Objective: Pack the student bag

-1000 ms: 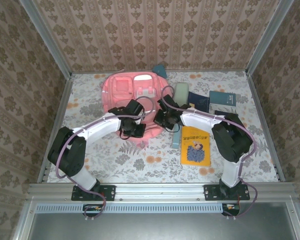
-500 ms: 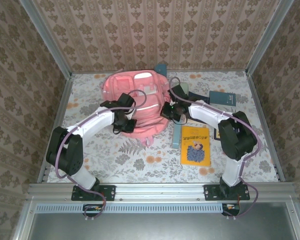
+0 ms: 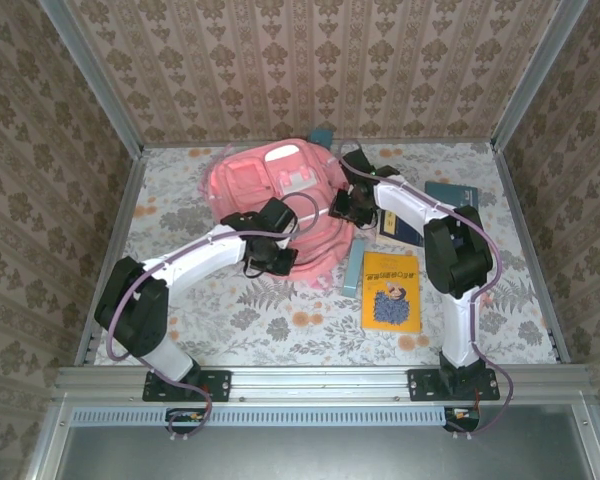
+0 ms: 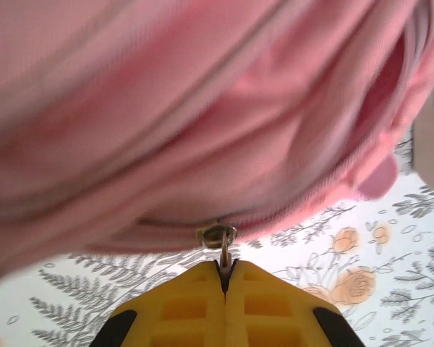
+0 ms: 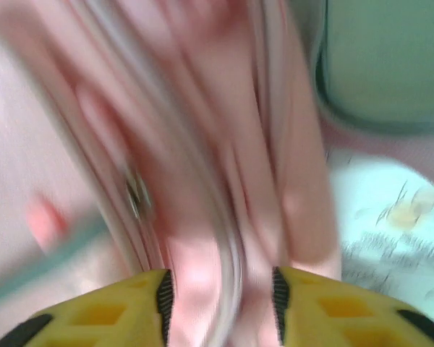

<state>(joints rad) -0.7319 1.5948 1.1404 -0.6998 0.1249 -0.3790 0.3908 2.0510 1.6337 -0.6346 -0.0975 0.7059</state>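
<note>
We see L claw (image 4: 224,280) clamped tight on zip pull (image 4: 223,254) at pink backpack's (image 3: 242,185) near edge; R claw (image 5: 217,289) jaws apart astride backpack fabric; blurry, grip unclear.

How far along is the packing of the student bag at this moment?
Done: nothing packed that I can see. In hand: the left gripper is shut on the zipper pull of the student bag; the right gripper is open at the bag's fabric. Left: the yellow book and the teal book lie outside on the table.
</note>
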